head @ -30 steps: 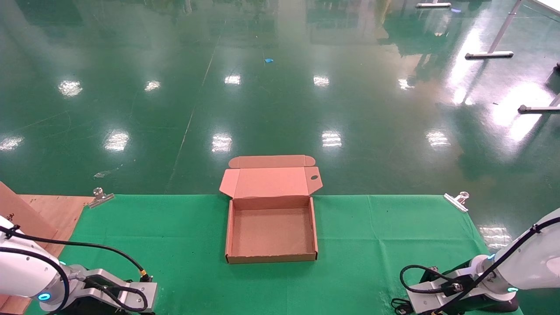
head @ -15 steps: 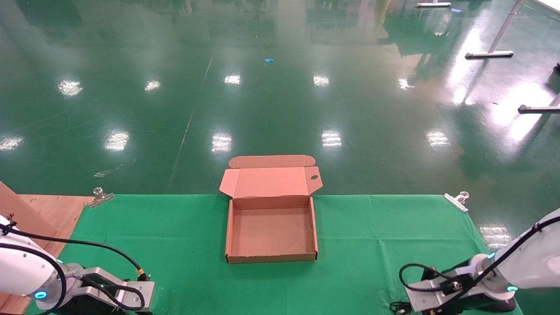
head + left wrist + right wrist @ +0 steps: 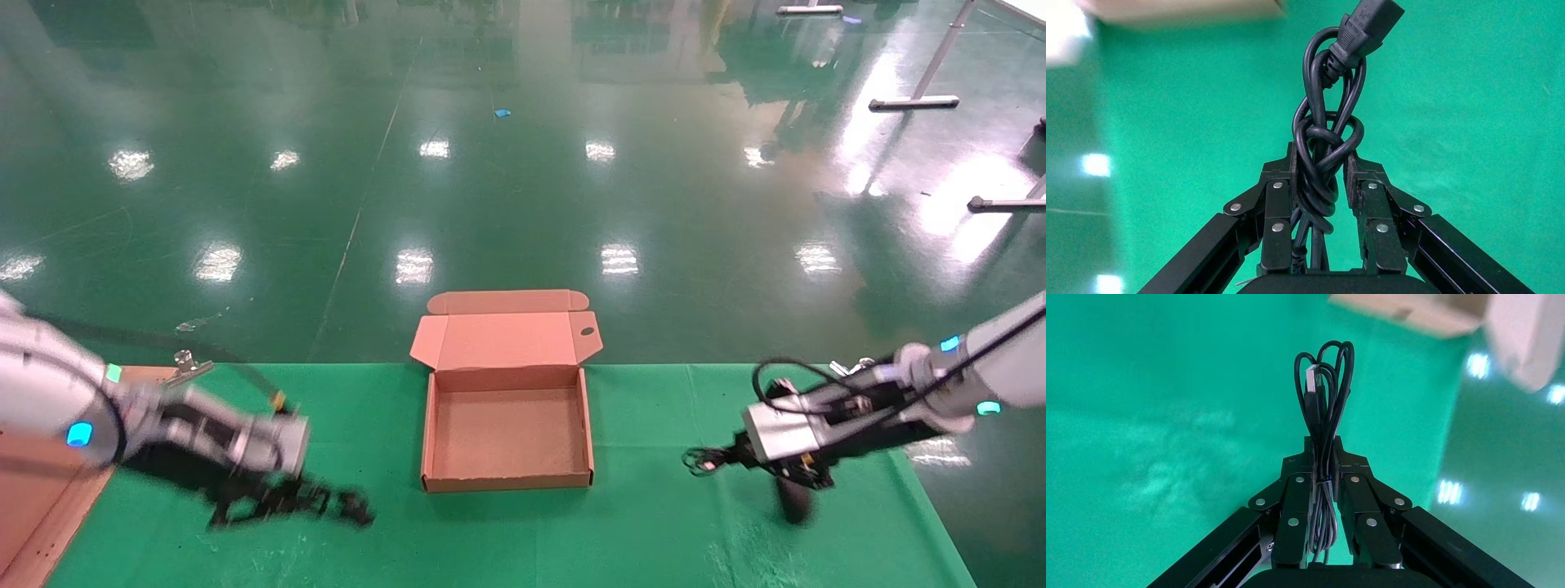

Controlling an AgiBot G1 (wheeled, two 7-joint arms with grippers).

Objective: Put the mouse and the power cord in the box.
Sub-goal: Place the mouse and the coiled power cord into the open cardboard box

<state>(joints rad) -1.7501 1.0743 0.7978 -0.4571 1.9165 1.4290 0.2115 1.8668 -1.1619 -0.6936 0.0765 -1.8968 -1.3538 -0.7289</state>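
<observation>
1. The left gripper (image 3: 1320, 184) is clamping the power cord (image 3: 1324, 141) — its black fingers (image 3: 1275, 214) are pressing on both sides of the knotted bundle, and a chunky plug is sticking out past the fingertips.
2. In the head view, this left gripper (image 3: 282, 482) is hovering over the green table cloth (image 3: 523, 539), to the left of the box (image 3: 507, 433) and apart from it, with the power cord (image 3: 319, 502) hanging beneath it as a blurred dark bundle.
3. The right gripper (image 3: 1323, 478) is pinching the mouse's thin cable (image 3: 1324, 410), looped into a bundle; a silver USB plug is lying against the loops.
4. From the head camera, the right gripper (image 3: 723, 457) is hanging above the cloth to the right of the box, and the mouse (image 3: 793, 500) is dangling below the arm as a dark oval shape.
5. The box is sitting open at the middle of the cloth — lid folded back, side flaps spread, nothing lying inside it.
6. A metal clip (image 3: 186, 365) is holding the cloth at the far left corner, beside a bare wooden board (image 3: 33, 490).
</observation>
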